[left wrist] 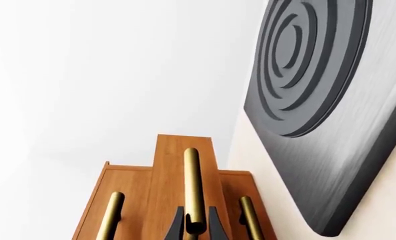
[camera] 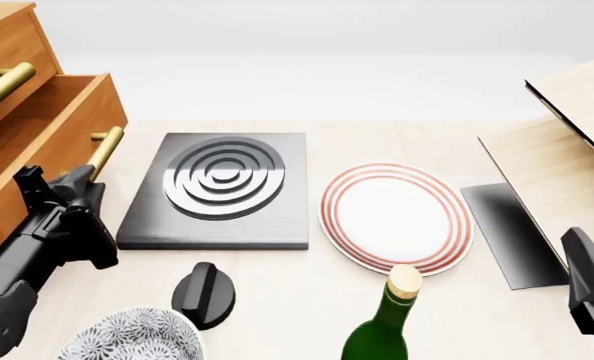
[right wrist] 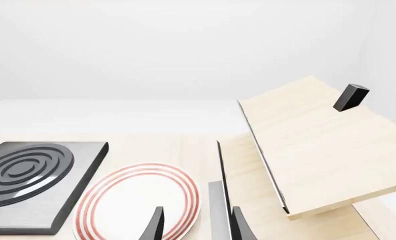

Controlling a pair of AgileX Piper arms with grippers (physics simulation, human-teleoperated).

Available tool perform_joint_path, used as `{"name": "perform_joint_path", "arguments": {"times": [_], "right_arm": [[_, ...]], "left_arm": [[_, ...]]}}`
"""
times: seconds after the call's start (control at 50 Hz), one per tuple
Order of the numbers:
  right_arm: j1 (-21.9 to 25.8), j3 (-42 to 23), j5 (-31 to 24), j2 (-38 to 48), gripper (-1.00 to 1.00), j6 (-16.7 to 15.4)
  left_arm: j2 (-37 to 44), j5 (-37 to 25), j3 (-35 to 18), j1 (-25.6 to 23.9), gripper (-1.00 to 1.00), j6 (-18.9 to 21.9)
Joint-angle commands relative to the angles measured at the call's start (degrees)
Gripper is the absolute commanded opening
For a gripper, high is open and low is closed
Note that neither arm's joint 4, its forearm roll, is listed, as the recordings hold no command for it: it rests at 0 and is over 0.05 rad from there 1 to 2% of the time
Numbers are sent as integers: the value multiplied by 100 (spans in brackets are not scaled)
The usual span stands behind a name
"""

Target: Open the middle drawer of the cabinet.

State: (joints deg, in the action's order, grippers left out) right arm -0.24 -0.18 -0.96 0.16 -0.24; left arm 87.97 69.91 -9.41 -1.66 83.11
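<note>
We had our left end effector (left wrist: 194, 227) clamped on the handle (left wrist: 192, 185) of the middle drawer (camera: 47, 142), pulled partway out of the cabinet (camera: 12, 45) at table's left; right end effector (right wrist: 194, 225) apart, idle.

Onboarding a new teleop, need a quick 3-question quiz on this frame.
1. True or false: the middle drawer sticks out further than the top drawer.
2. What lies between the grey ringed slab and the pale wood box? A) red-ringed plate B) mug C) sponge
3. Which gripper is closed on the middle drawer's brass handle?

Key: 1 true. 2 A. 3 the left gripper; its fingers sit on either side of the bar.
</note>
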Motion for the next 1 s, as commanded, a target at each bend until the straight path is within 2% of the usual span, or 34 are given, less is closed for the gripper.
{"name": "perform_joint_path", "arguments": {"times": [0.02, 0.48, 0.5, 1.0], "right_arm": [[13, 1, 29, 6, 100, 6], [13, 1, 29, 6, 100, 7], [12, 1, 29, 5, 100, 7], [13, 1, 29, 6, 100, 8]], "left_arm": [[-46, -1, 326, -130, -100, -91], [-39, -1, 331, -165, -100, -72], [-33, -1, 336, -179, 100, -64], [-119, -2, 323, -306, 100, -92]]}}
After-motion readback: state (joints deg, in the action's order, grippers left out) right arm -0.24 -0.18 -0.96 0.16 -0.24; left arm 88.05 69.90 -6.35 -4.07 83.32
